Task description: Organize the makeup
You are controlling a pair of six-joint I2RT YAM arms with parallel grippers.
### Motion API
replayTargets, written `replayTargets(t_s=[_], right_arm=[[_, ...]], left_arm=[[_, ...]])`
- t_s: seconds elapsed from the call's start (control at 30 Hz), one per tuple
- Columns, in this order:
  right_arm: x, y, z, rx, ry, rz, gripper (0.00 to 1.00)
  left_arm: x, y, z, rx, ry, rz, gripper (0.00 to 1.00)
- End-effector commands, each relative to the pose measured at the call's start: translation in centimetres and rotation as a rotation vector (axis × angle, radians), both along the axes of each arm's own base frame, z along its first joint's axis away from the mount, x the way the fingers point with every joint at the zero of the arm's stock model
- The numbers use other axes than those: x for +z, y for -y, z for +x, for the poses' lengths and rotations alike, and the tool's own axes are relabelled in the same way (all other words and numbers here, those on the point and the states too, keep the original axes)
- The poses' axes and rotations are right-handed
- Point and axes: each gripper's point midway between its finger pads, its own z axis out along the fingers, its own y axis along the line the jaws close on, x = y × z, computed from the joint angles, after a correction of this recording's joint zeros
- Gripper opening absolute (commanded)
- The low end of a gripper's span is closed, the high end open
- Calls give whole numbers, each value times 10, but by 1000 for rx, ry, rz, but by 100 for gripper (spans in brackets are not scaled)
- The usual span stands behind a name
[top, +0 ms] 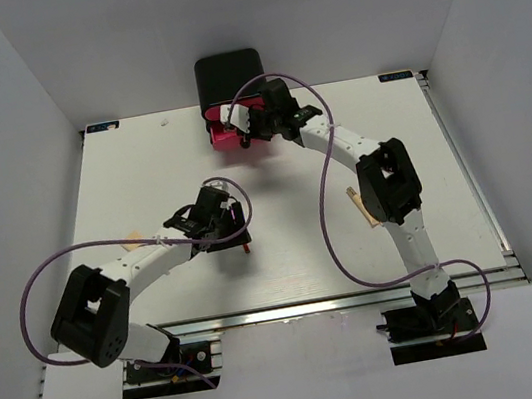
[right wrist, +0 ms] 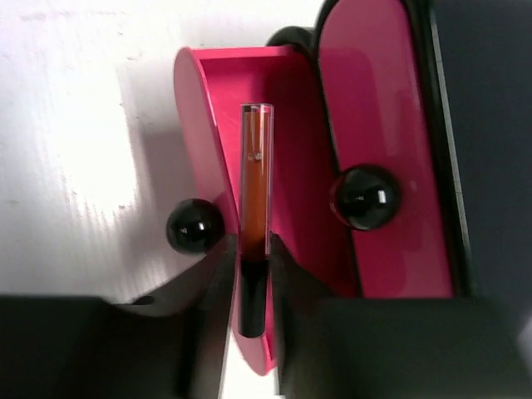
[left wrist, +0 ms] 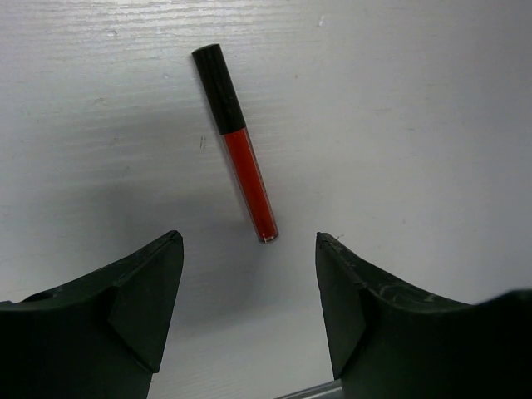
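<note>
White table (top: 140, 169): left gripper (left wrist: 248, 249), jaws released, hovered above a red-and-black stick (left wrist: 237, 141); farther back, right gripper (right wrist: 252, 249) clenched an orange-tinted stick (right wrist: 256, 166) over an open pink drawer (right wrist: 199, 108).

Overhead camera sees whole table (top: 138, 159); wrist cameras (close) look past jaws.

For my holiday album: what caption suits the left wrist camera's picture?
Open left gripper poised over a red-and-black makeup stick lying on the white table.

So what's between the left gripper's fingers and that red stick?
Just bare white table, in the left wrist view. The red stick ends between the fingers of the open left gripper, touching neither.
</note>
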Motion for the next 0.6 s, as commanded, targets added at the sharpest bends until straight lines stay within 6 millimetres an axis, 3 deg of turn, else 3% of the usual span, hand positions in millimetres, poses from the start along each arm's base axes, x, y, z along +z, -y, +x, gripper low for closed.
replayTargets(t_s=[0.0,0.07,0.23,0.4,0.47,0.5,0.53,0.57], right_arm=[[33,5,16,-43,107,19,32],[37,7,14,-49,116,27,44],[31,13,5,-52,103,29,47],[32,13,11,-68,116,35,44],[51,15,7,-73,89,94,45],[83,14,-5,-29,104,159,46],[75,18,-15,-23,68,173,46],[82,24,-21,-24,61,195,48]], left_arm=[[1,1,14,50,52,30,74],[-1,4,14,46,51,38,73],[-8,8,14,40,41,50,73],[-11,11,15,31,32,53,72],[-10,10,16,36,37,62,72],[-11,9,16,39,37,67,69],[-13,8,16,40,33,74,66],[-16,7,16,42,30,83,64]])
